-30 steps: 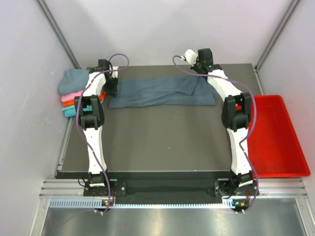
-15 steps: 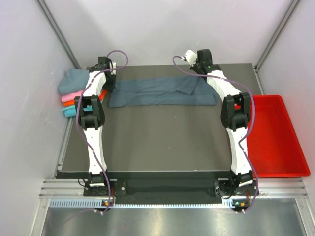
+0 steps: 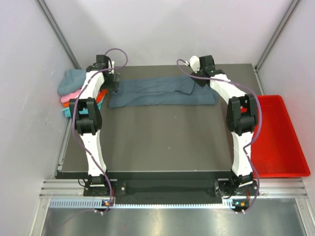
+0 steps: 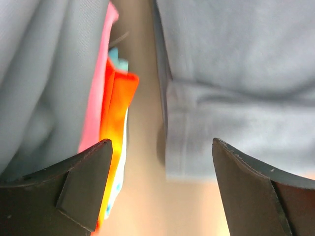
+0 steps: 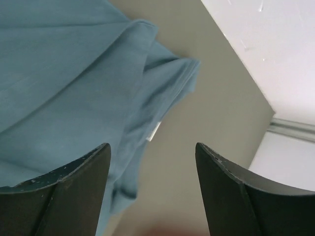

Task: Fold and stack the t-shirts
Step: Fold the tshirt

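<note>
A slate blue-grey t-shirt (image 3: 162, 92) lies folded into a long strip across the far part of the table. My left gripper (image 3: 114, 83) hovers open over its left end, and the left wrist view shows that end (image 4: 236, 73) lying flat between and beyond the open gripper (image 4: 161, 147). My right gripper (image 3: 201, 77) stands open over the right end, with the sleeve (image 5: 64, 88) under its open gripper (image 5: 152, 147). Neither holds anything. A stack of folded t-shirts (image 3: 73, 93) sits at the far left: dusty teal on top, with pink (image 4: 98, 98), orange (image 4: 115, 113) and turquoise below.
A red plastic tray (image 3: 278, 140) sits off the table's right edge. White walls close in the far side and both flanks. The dark table top (image 3: 162, 137) stretches toward the arm bases at the near edge.
Both grippers were shut and now stand open. The shirt rests flat, and both wrists have shifted slightly.
</note>
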`<state>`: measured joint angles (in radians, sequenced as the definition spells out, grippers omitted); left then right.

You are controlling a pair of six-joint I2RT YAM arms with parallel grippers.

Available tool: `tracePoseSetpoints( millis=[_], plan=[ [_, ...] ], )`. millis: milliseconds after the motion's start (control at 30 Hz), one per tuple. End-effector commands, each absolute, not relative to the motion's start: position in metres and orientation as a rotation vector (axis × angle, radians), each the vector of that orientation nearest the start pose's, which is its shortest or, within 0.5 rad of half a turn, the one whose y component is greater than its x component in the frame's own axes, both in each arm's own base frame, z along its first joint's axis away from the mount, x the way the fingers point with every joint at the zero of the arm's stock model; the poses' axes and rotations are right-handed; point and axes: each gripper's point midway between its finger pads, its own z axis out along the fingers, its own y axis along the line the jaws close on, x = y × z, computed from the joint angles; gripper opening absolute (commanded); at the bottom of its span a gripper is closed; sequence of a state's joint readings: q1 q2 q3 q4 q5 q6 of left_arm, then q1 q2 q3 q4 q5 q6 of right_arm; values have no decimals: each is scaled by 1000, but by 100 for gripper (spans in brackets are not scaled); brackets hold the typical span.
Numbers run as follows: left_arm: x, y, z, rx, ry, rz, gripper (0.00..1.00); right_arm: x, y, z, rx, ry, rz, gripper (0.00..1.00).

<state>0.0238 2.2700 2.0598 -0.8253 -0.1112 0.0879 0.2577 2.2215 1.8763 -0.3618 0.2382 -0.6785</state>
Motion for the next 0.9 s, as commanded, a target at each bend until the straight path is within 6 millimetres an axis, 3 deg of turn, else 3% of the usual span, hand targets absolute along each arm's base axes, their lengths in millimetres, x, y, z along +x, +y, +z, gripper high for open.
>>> tracePoseSetpoints(
  millis=[0,100,233,267,433,867],
  plan=[
    [516,34,143,30,2528,157,86,568,103,187,-822,2071,-279,69],
    [497,27,125,21,2592,107,82,550,122,167,-838,2167,-84,67],
    [475,15,94,34,2682,60,74,546,146,149,-849,2220,106,63],
    [473,12,89,43,2694,49,72,548,149,134,-849,2251,131,61],
    [474,10,71,48,2729,27,59,554,164,109,-841,2312,241,58],
    [479,10,40,32,2784,24,60,547,164,70,-834,2398,259,57]
  ],
)
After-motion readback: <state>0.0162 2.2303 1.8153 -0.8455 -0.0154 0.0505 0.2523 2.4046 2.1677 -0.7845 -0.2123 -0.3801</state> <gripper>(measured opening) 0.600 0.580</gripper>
